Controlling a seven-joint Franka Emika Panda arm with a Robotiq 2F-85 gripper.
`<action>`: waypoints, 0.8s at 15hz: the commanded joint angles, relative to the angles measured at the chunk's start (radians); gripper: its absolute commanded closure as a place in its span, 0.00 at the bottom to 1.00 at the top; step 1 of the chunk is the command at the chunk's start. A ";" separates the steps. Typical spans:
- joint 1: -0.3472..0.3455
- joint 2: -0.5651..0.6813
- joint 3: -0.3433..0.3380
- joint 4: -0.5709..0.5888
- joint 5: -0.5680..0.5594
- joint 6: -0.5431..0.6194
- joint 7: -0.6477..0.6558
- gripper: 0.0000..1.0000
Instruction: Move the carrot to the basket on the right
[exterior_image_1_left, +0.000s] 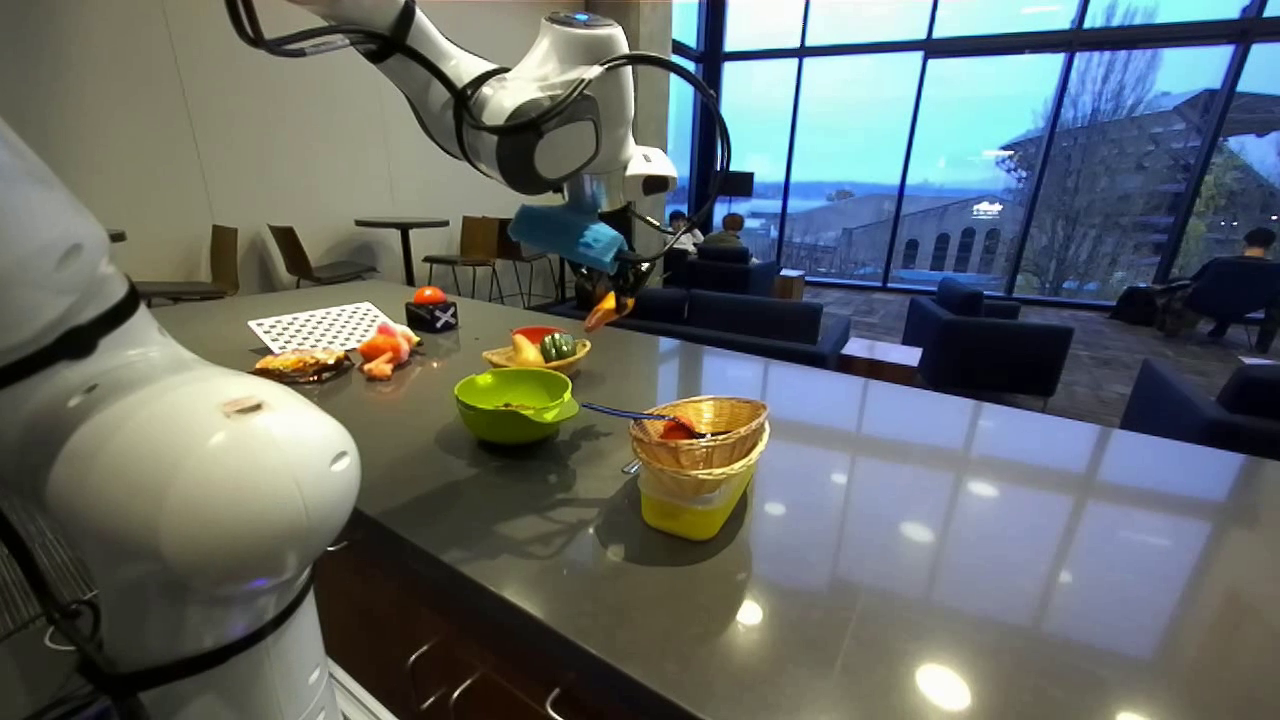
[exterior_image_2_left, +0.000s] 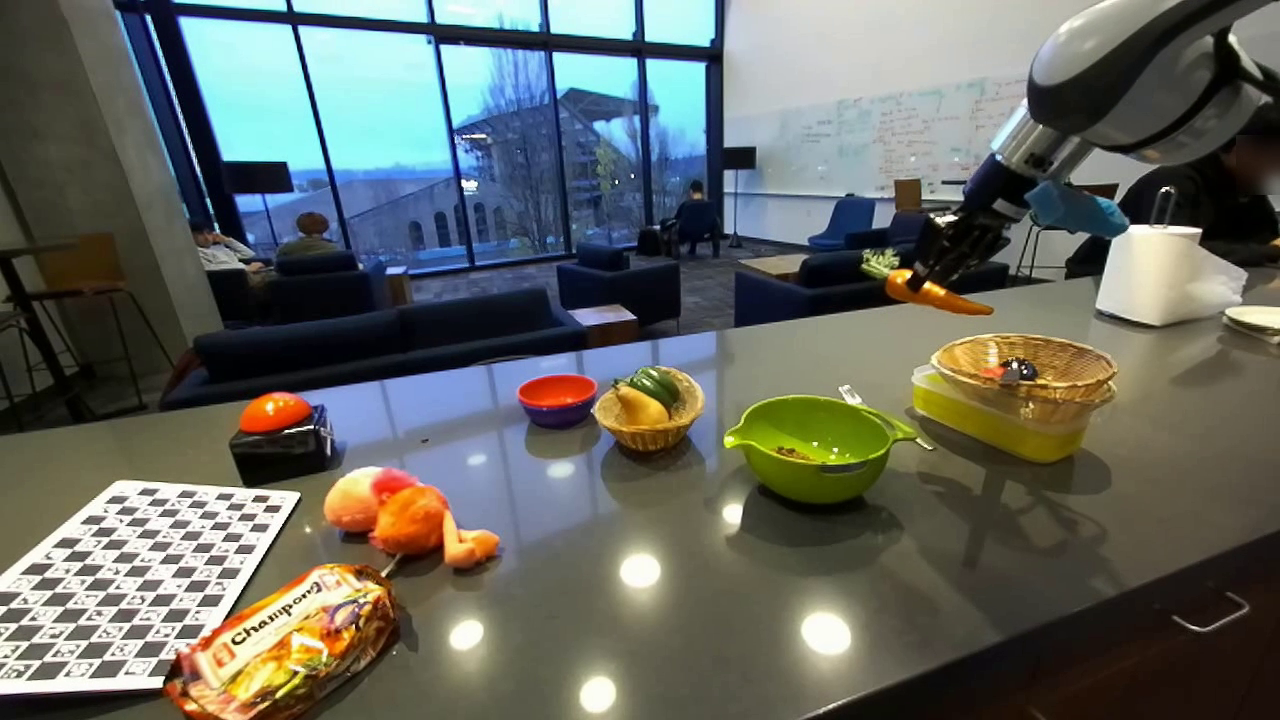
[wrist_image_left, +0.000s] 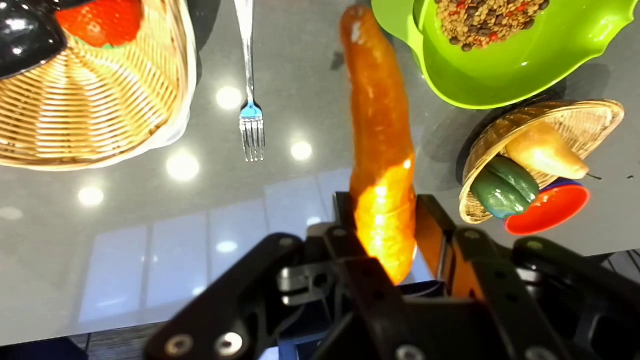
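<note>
Currently, your tool (wrist_image_left: 384, 220) pinches the carrot (wrist_image_left: 380, 105), jaws parted by its thickness. You hold it clear of table (exterior_image_2_left: 720, 610) and basket (wrist_image_left: 115, 115).

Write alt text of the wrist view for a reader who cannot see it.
The gripper holds a carrot above a counter. At picture left are a fork and a basket with a strawberry and something black; at right, a green bowl with grainy bits, a smaller basket with a pear and a green vegetable, and a red bowl.
</note>
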 joint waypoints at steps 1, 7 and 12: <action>0.014 0.002 -0.013 0.001 -0.013 0.000 0.011 0.64; 0.014 0.004 -0.013 0.001 -0.013 0.000 0.011 0.64; -0.043 -0.016 0.012 -0.014 -0.079 -0.010 0.091 0.89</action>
